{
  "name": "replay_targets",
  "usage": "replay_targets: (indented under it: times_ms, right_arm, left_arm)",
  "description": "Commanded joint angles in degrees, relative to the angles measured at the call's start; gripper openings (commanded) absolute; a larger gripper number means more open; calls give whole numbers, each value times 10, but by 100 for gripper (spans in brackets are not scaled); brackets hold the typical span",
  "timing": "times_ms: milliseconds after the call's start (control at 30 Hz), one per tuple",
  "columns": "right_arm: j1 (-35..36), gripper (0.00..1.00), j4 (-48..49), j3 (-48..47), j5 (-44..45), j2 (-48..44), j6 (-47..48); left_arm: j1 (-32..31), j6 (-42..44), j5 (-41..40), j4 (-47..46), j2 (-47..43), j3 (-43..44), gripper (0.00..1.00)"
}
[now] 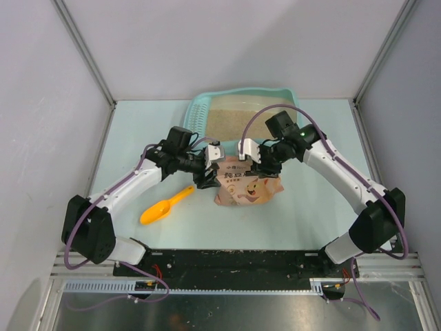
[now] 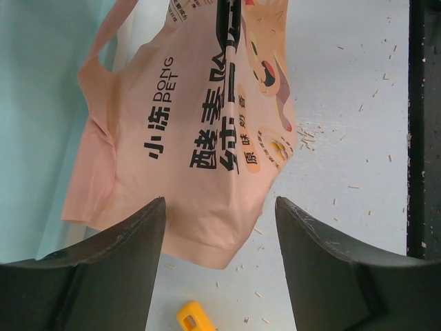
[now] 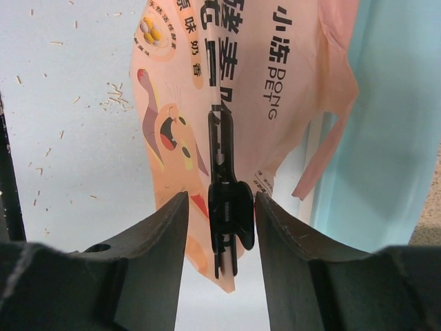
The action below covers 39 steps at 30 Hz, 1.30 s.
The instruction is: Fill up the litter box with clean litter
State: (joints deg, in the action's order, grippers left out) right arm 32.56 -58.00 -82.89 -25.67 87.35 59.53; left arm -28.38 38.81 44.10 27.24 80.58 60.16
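Though litter (image 1: 238,121) already lies in the box (image 1: 198,114), pouring seems unfinished: left gripper (image 2: 220,207) gapes at the bag (image 1: 244,186), right gripper (image 3: 222,200) loosely straddles its clip (image 3: 231,214).

Top cam: litter box (image 1: 198,114) near wall partly hid; wrist cams crop pink bag (image 2: 200,138) top.

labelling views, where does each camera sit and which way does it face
Top external: above, behind the bases, looking down; both arms, pink bag, litter box.
Left wrist: on left arm, facing the bag; open jaws show.
Right wrist: on right arm, facing the bag's black clip; jaws flank it.
Shared: all show the bag.
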Motion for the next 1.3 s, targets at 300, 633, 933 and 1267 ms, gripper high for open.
replay_targets:
  times_ms: [300, 633, 933, 1267]
  right_arm:
    - [6, 47, 18, -7, 11, -31, -26]
    - [8, 16, 35, -8, 6, -26, -20]
    - [-49, 0, 39, -8, -14, -96, -28]
    - [-346, 0, 51, 61, -97, -170, -267]
  left_arm:
    - [-3, -16, 18, -6, 5, 13, 70]
    - [-3, -17, 15, -7, 3, 10, 69]
    - [2, -12, 1, -7, 1, 15, 69]
    - [10, -49, 13, -8, 4, 56, 70]
